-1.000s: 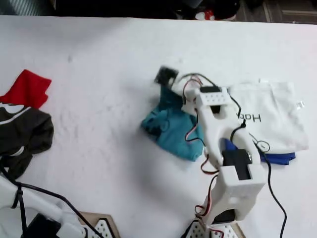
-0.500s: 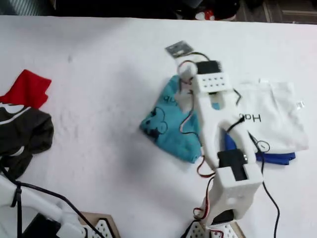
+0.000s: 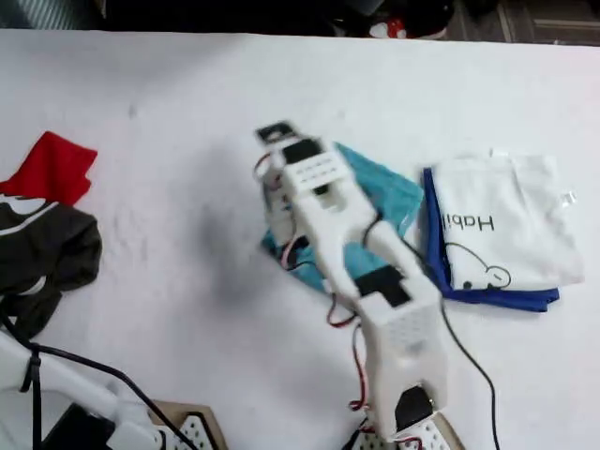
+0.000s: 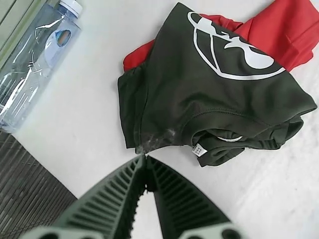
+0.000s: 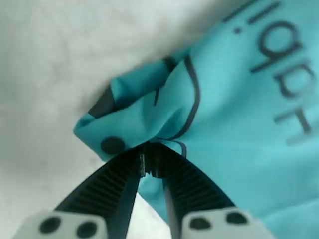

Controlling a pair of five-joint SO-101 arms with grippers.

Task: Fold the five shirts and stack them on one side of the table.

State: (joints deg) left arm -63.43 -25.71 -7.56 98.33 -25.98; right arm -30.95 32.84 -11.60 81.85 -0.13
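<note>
Fabric of teal shirt (image 5: 239, 114) looked light and limp; right hand (image 5: 148, 162) was pinched shut on bunched edge at shirt's nine o'clock.

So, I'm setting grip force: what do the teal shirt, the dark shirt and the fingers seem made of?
The teal shirt: thin matte knit, likely cotton; it puckers softly where pinched. The dark shirt: smoother fabric with slight sheen, perhaps synthetic; stitched hems show. The fingers: rigid dark plastic, ridged faces, probably printed.

teal shirt (image 3: 389, 192) shows dark lettering | white shirt (image 3: 511, 220) wears black print | blue shirt (image 3: 511, 300), red shirt (image 3: 56, 164) plain | dark green shirt (image 3: 47, 253) flashes white ring emblem
</note>
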